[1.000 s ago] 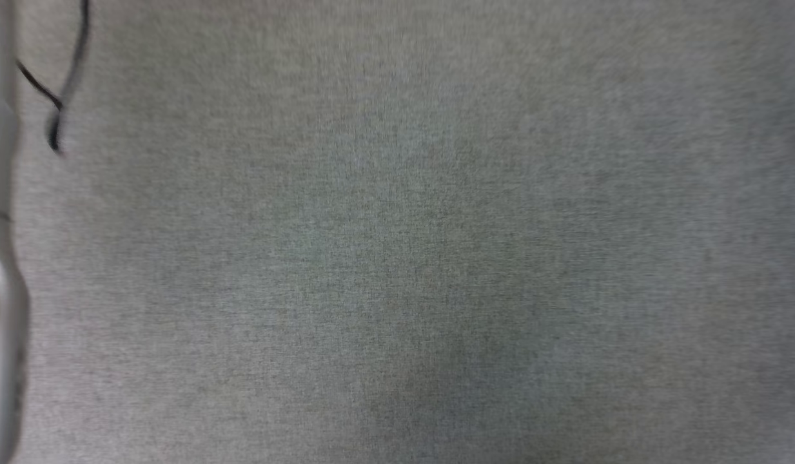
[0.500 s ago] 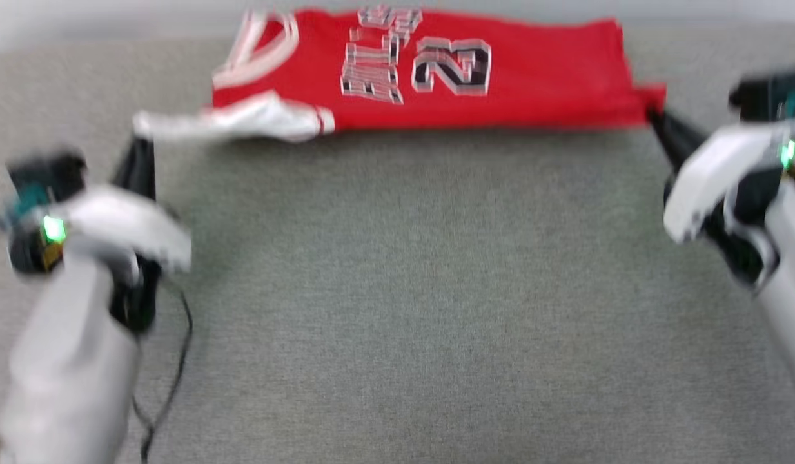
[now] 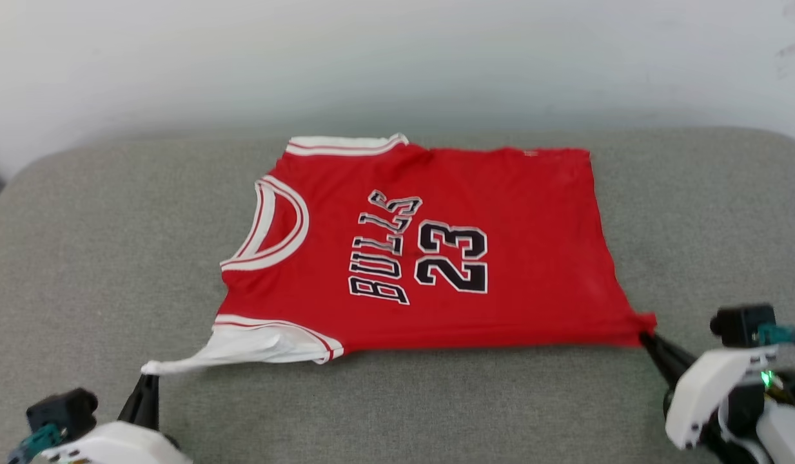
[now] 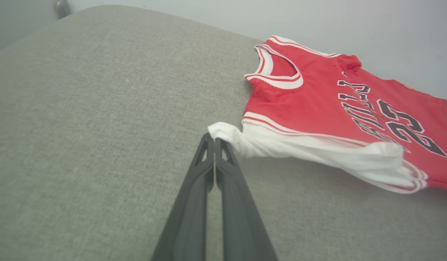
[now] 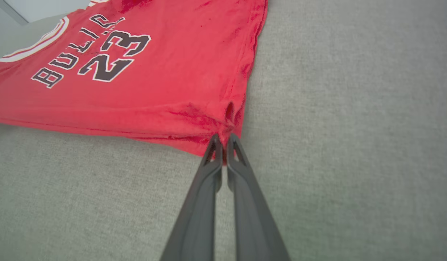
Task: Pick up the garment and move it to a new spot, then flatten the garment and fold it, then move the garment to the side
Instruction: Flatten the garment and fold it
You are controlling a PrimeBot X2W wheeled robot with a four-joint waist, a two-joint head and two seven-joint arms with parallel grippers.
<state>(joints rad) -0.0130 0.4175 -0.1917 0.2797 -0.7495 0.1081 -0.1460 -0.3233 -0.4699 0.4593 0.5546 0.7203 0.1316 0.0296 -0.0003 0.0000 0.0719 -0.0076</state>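
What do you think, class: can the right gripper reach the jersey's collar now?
Probably not. The right gripper is shut on the hem corner of the jersey, and the collar lies at the opposite end, nearer the left gripper. Nothing blocks the way, but it must release first.

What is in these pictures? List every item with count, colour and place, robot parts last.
shirt: 1, red with white sleeves and trim, black "BULLS 23"; spread face up on the cushion.
cushion: 1, grey fabric; under the shirt.
wall: 1, pale; behind the cushion.
left fingers: 2, dark; shut on the tip of the white sleeve, lower left in the head view.
right fingers: 2, dark; shut on the red hem corner, lower right in the head view.
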